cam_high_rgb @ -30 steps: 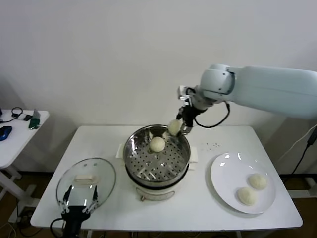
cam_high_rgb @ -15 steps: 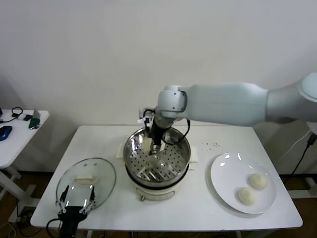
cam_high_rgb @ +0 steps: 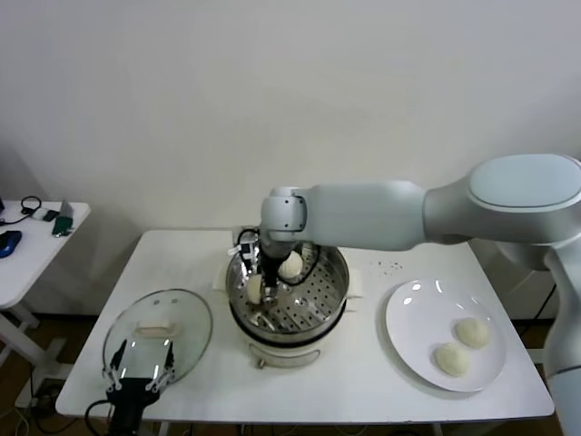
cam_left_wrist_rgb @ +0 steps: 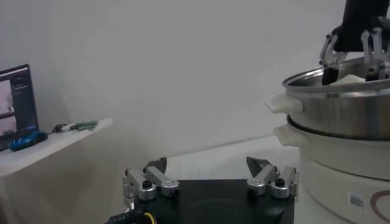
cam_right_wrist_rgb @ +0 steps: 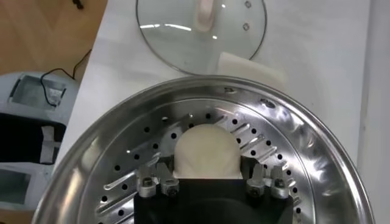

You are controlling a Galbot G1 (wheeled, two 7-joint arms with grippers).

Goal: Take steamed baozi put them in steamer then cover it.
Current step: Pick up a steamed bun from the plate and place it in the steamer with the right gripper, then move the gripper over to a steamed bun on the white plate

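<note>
The steamer (cam_high_rgb: pixel 335 294) stands mid-table with one baozi (cam_high_rgb: pixel 291 265) lying toward the back of its perforated floor. My right gripper (cam_high_rgb: pixel 259 294) reaches down inside the steamer's left side, shut on another baozi (cam_high_rgb: pixel 253 289). In the right wrist view this baozi (cam_right_wrist_rgb: pixel 206 151) sits between the fingers (cam_right_wrist_rgb: pixel 163 182) just above the steamer floor (cam_right_wrist_rgb: pixel 286 158). Two more baozi (cam_high_rgb: pixel 472 331) (cam_high_rgb: pixel 452 359) rest on the white plate (cam_high_rgb: pixel 413 318). The cover (cam_high_rgb: pixel 159 334) lies flat on the table at the front left. My left gripper (cam_high_rgb: pixel 138 385) waits open near that cover, at the table's front edge.
The right arm spans the table's back from the right, above the steamer. A small side table (cam_high_rgb: pixel 36 238) with loose items stands off to the left. The left wrist view shows the steamer wall (cam_left_wrist_rgb: pixel 341 115) close beside the left gripper (cam_left_wrist_rgb: pixel 207 171).
The right arm has swung left from the steamer's back-right rim and lowered its baozi into the steamer's left side. The left arm has stayed put.
</note>
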